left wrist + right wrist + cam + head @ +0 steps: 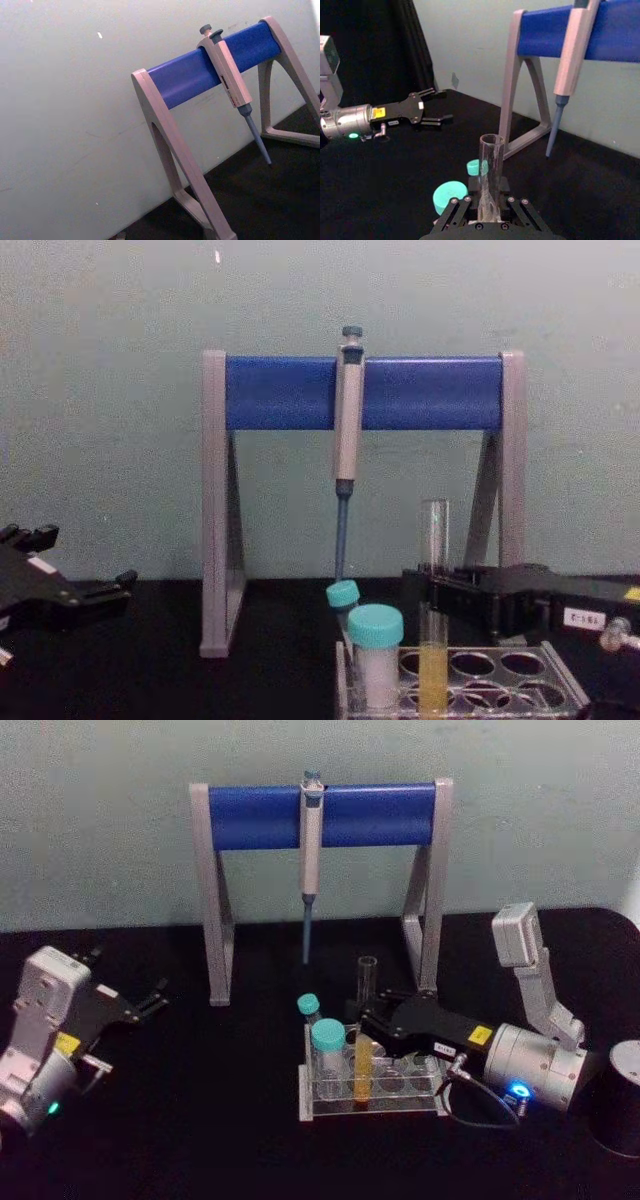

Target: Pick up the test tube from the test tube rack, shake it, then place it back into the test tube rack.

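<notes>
Head view, right claw (372,1018): reaches in from the right, low over the counter (200,1120), and is closed on the clear upper part of the test tube.
Head view, test tube (364,1050): stands in the test tube rack (420,1095); yellow-orange liquid fills its lower part and its open mouth is above the claw.
Head view, left claw (152,1000): sits at the counter's left side, well apart from the rack, with its fingers spread.
Head view, vials: a large teal-capped vial (328,1038) stands in the rack just left of the tube, with a smaller teal cap (308,1005) behind it.
Head view, pipette stand (260,815): stands behind the rack, with a grey pipette (311,840) hanging from its blue bar.
Left wrist view: the stand and the hanging pipette show against a pale wall (75,100).
Right wrist view, tube: rises between the right claw's fingers (454,212), with dark pads against both its sides.
Right wrist view, left claw: lies farther off, jaws parted and holding nothing.
Chest view, tube: stands upright in the rack beside the large vial; the right claw grips the bare glass above the liquid.
</notes>
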Tool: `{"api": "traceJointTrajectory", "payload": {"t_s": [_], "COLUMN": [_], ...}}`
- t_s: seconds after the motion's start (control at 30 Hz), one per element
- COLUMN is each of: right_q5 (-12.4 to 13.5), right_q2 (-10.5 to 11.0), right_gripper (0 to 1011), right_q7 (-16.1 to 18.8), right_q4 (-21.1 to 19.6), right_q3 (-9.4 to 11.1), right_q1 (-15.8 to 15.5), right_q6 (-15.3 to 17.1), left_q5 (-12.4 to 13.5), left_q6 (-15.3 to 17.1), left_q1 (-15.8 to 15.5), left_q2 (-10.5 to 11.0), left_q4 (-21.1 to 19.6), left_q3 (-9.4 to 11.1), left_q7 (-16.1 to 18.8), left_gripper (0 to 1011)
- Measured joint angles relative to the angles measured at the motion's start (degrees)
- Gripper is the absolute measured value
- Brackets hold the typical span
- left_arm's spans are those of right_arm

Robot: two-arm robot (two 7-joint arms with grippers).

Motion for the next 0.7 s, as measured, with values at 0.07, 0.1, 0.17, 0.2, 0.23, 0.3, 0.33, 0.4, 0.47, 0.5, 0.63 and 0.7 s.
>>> {"api": "traceJointTrajectory", "payload": {"t_s": [0.07,0.1,0.17,0.2,0.23,0.3,0.33,0.4,0.47,0.5,0.63,0.7], "right_q5": [-0.81,-1.14,-1.86,-2.68,-3.12,-4.17,-4.43,-5.11,-5.55,-5.63,-5.97,-6.25], "right_q2": [0.25,0.35,0.56,0.76,0.86,1.11,1.16,1.31,1.42,1.45,1.60,1.74], "right_gripper": [233,233,233,233,233,233,233,233,233,233,233,233], "right_q7": [-0.20,-0.30,-0.51,-0.78,-0.90,-1.25,-1.33,-1.60,-1.66,-1.67,-1.81,-2.07], "right_q4": [-0.58,-0.81,-1.37,-1.92,-2.18,-2.98,-3.22,-4.15,-4.94,-5.18,-6.39,-7.09], "right_q3": [-0.16,-0.21,-0.33,-0.42,-0.46,-0.51,-0.51,-0.36,-0.11,-0.01,0.49,0.83], "right_q1": [-0.20,-0.28,-0.48,-0.70,-0.82,-1.20,-1.30,-1.72,-2.05,-2.15,-2.65,-2.92], "right_q6": [-0.62,-0.84,-1.28,-1.76,-1.97,-2.50,-2.61,-2.93,-3.12,-3.15,-3.23,-3.24], "left_q5": [0.00,0.00,0.00,0.00,0.00,0.00,0.00,0.00,0.00,0.00,0.00,0.00], "left_q6": [0.00,0.00,0.00,0.00,0.00,0.00,0.00,0.00,0.00,0.00,0.00,0.00], "left_q1": [0.00,0.00,0.00,0.00,0.00,0.00,0.00,0.00,0.00,0.00,0.00,0.00], "left_q2": [0.00,0.00,0.00,0.00,0.00,0.00,0.00,0.00,0.00,0.00,0.00,0.00], "left_q4": [0.00,0.00,0.00,0.00,0.00,0.00,0.00,0.00,0.00,0.00,0.00,0.00], "left_q3": [0.00,0.00,0.00,0.00,0.00,0.00,0.00,0.00,0.00,0.00,0.00,0.00], "left_q7": [0.00,0.00,0.00,0.00,0.00,0.00,0.00,0.00,0.00,0.00,0.00,0.00], "left_gripper": [1001,1001,1001,1001,1001,1002,1001,1001,1001,1001,1001,1001]}}
